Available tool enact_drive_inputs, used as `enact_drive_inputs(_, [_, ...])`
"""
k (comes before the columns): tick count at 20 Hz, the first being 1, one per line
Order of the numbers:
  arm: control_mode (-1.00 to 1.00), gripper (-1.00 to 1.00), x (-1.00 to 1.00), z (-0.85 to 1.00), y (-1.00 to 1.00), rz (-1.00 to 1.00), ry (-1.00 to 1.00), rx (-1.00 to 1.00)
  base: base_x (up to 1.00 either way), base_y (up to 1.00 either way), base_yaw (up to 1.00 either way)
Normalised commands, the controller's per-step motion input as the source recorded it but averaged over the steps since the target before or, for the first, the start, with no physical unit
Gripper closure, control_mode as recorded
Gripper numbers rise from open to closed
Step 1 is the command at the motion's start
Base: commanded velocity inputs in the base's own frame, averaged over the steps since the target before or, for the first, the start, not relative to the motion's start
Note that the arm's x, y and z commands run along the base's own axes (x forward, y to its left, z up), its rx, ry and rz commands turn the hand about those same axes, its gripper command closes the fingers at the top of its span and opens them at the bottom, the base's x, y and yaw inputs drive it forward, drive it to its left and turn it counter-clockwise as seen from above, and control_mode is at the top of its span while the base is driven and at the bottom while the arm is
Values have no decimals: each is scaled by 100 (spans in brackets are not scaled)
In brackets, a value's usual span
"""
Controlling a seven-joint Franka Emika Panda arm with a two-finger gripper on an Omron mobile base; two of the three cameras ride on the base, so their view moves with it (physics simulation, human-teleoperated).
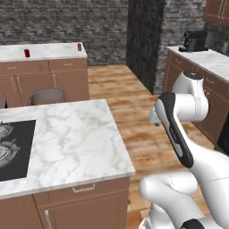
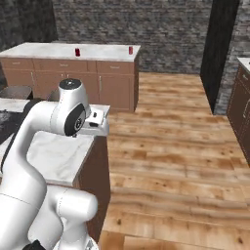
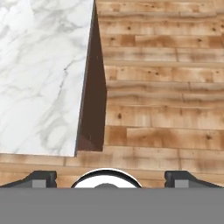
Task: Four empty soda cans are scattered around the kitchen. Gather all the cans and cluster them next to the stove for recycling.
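The pincer [image 3: 112, 177] is being held spread wide with nothing in it, just past the near marble worktop's [image 1: 76, 143] right edge, above the wooden floor [image 3: 166, 87]. The stove [image 1: 13, 150] is being seen at that worktop's left. Far off, two red soda cans [image 1: 27, 53] [image 1: 79, 47] are standing well apart on the far worktop [image 2: 97, 50].
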Motion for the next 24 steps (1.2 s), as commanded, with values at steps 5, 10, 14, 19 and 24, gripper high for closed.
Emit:
enact_drive_inputs(5, [100, -100, 0, 0, 0, 0, 0, 0, 0, -100, 0])
enact_drive_inputs(10, [100, -100, 0, 0, 0, 0, 0, 0, 12, -99, 0])
enact_drive_inputs(14, [100, -100, 0, 0, 0, 0, 0, 0, 60, -66, 0])
enact_drive_inputs(19, [100, -100, 0, 0, 0, 0, 0, 0, 98, -21, 0])
enact_drive_inputs(24, [100, -100, 0, 0, 0, 0, 0, 0, 100, 0, 0])
